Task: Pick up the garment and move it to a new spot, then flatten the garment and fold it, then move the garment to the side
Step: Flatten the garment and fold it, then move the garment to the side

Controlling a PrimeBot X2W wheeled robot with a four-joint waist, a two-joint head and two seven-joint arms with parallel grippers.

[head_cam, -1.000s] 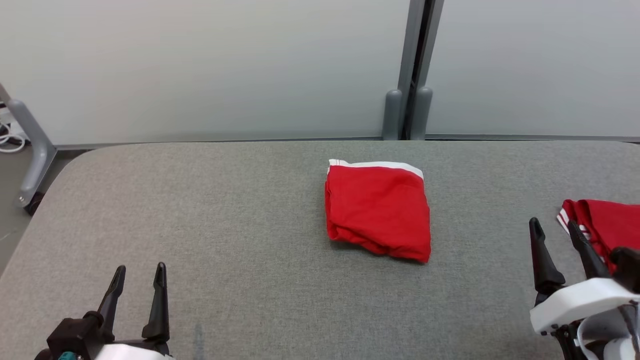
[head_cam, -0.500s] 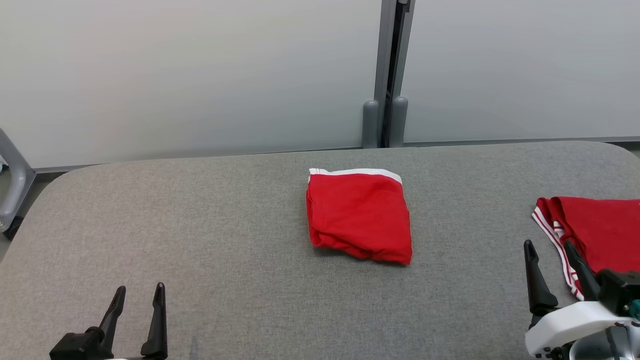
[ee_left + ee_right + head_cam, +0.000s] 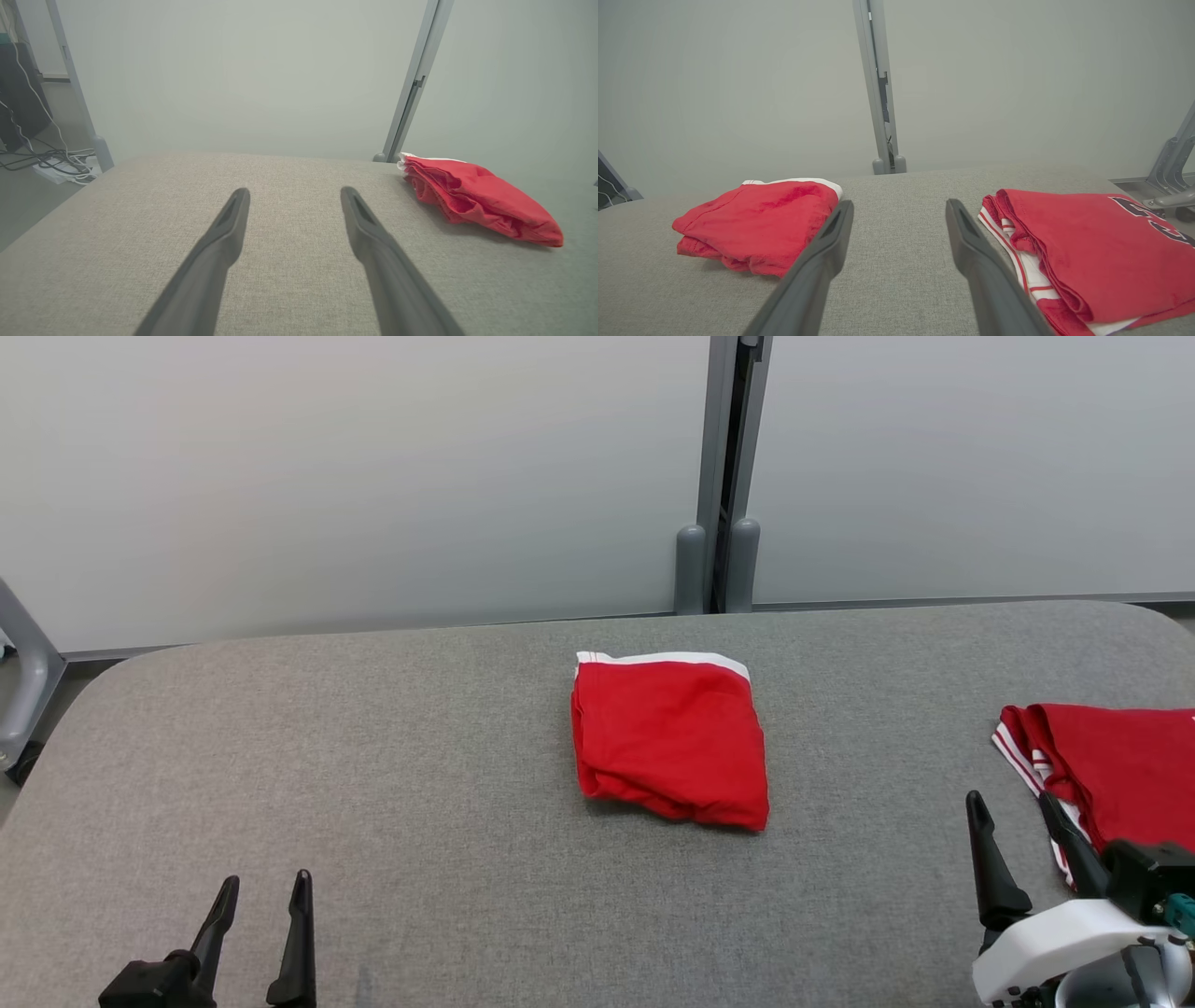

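A red garment with a white band along its far edge lies folded in a compact bundle at the middle of the grey table. It appears to the right in the left wrist view and to the left in the right wrist view. My left gripper hovers open near the table's front left, well apart from the bundle, its jaws empty. At the front right, my right gripper is open and empty too, between the two garments.
A second red garment with white stripes and dark lettering lies folded at the table's right edge, close beside my right gripper. Pale partition panels and a grey post stand behind the table. Cables lie on the floor at left.
The head camera has shifted, so the whole scene sits further left and lower than a second ago. Both grippers stay open, slightly lower in view. The folded garments have not moved on the table.
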